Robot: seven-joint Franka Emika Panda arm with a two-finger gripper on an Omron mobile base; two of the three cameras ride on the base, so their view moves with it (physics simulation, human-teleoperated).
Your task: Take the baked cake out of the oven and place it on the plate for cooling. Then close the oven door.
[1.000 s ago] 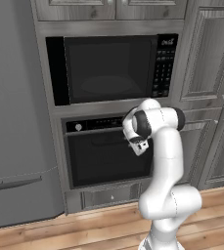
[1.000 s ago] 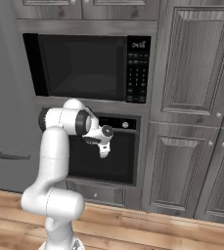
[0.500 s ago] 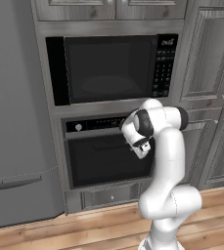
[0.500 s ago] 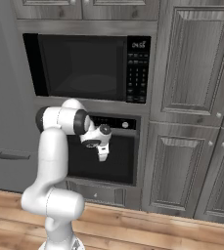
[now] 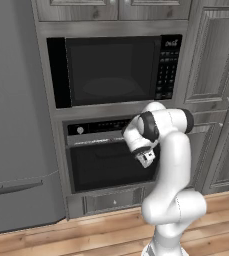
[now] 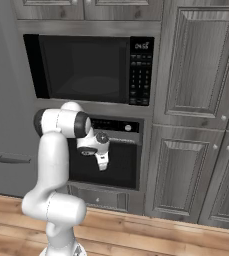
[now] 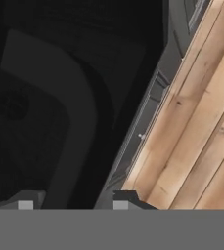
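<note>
The black oven sits in the wall under the microwave, with its oven door starting to tip open at the top. The bar handle runs along the door's top edge. My gripper hangs in front of the door's upper right part, pointing down, at the handle. In the hand view my gripper stands open, with the dark door handle between its fingertips, looking down the dark door glass. The baked cake is hidden and the plate is out of view.
A black microwave with a keypad is above the oven. A grey fridge stands to the left, grey cabinets to the right. A drawer panel lies under the oven, above the wooden floor.
My gripper has dropped a little lower in front of the oven door. The door has begun to open.
</note>
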